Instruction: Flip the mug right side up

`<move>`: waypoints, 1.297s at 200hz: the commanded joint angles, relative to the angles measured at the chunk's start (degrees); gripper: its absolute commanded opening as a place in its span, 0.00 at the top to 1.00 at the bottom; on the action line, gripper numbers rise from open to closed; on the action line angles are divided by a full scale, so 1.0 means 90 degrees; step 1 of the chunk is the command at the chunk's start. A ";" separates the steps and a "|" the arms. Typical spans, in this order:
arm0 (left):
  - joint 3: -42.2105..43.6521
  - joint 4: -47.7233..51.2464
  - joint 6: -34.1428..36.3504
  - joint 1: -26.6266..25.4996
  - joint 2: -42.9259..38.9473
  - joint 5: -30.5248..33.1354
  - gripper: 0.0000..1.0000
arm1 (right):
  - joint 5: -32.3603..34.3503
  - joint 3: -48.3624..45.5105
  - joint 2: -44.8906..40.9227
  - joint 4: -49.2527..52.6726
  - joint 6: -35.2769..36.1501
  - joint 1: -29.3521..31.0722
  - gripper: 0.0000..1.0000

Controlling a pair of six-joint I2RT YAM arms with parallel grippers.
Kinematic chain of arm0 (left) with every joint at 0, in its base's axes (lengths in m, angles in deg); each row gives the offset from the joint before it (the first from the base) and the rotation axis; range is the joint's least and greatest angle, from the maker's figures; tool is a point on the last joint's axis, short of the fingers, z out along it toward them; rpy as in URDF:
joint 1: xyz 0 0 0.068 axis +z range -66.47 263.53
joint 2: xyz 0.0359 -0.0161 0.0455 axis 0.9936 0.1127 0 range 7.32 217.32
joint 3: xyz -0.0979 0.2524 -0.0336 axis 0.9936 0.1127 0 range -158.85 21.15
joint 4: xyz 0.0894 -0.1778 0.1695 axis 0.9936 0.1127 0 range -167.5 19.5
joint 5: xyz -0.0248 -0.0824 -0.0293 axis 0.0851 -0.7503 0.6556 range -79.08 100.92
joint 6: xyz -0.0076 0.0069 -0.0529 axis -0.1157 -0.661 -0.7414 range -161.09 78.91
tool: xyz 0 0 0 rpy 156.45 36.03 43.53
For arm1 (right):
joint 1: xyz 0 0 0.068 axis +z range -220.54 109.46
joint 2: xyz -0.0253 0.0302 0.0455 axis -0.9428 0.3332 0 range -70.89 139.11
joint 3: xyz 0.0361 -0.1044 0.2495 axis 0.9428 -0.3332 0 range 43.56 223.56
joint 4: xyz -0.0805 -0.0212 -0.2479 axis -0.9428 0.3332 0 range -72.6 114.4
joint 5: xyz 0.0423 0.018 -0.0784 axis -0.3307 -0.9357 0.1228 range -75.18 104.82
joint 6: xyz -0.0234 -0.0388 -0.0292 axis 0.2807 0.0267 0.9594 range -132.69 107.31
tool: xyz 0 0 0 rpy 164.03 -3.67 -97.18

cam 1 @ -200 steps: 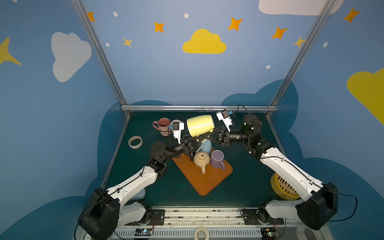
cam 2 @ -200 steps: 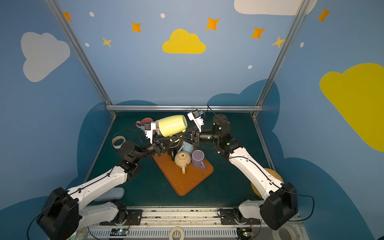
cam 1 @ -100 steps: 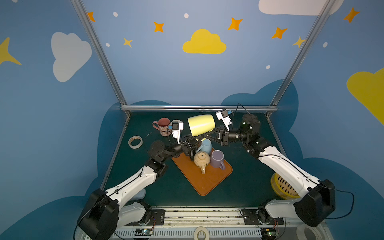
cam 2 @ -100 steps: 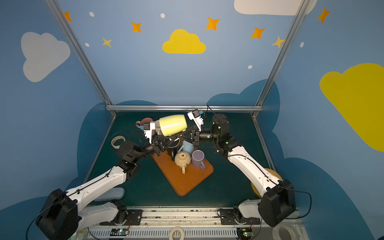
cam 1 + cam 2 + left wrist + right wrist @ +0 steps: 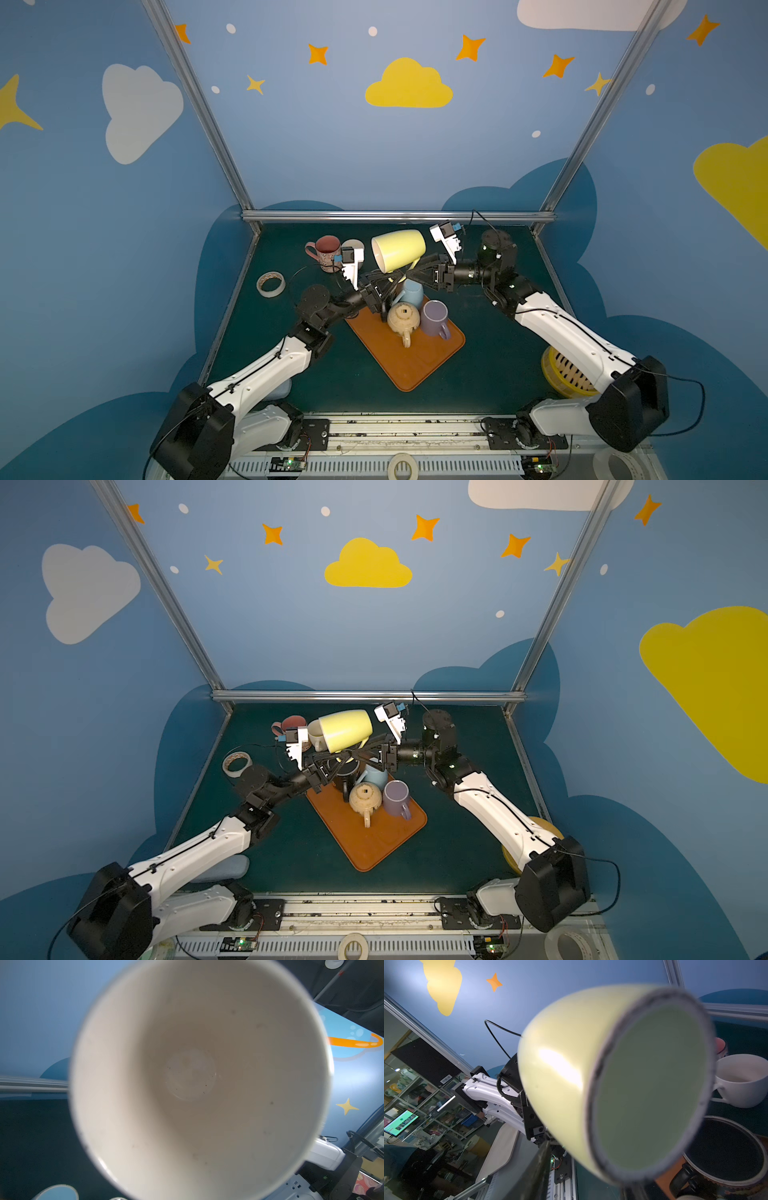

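Above the orange tray (image 5: pixel 415 365), the yellow mug (image 5: pixel 399 249) hangs on its side. The left gripper (image 5: pixel 390 282) clamps it from below, and the right gripper (image 5: pixel 415 270) has jaws apart. Seemingly mid-handover; next, the left should rotate it mouth-up, then set it down.

Close before the left gripper (image 5: pixel 395 279), the blurred yellow mug (image 5: pixel 199 1076) overfills the wrist view, its rim cut off, hiding that gripper's own fingers.
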State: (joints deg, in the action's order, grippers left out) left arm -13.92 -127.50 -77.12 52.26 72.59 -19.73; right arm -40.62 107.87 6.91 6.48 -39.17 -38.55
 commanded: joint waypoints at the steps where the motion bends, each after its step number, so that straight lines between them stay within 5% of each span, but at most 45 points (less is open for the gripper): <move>1: -0.0029 -0.0147 0.0382 0.0007 -0.0381 0.0473 0.96 | 0.0146 -0.0131 -0.0072 -0.0052 0.0113 -0.0029 0.50; 65: -0.0482 0.2091 0.0809 0.0135 -0.0642 0.1621 0.96 | 0.1291 -0.0423 -0.0246 0.0674 0.0381 -0.0038 0.48; 135: -0.2294 0.4935 0.1005 0.0891 0.0133 0.1205 0.96 | 0.1887 -0.0919 -0.0719 0.1158 0.0637 -0.0013 0.49; 226: -0.5848 0.8631 0.2414 0.1171 0.2745 0.1245 0.96 | 0.2535 -0.1394 -0.1135 0.1401 0.0650 0.0020 0.50; 259: -0.7083 0.9630 0.3075 0.1010 0.3732 0.1935 0.96 | 0.2651 -0.1404 -0.1103 0.1496 0.0637 0.0020 0.50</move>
State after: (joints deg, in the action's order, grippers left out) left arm -70.13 -46.65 -56.47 62.14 102.84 -6.42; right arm -18.59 95.72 -2.21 18.74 -34.25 -38.50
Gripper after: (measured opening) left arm 0.131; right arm 0.502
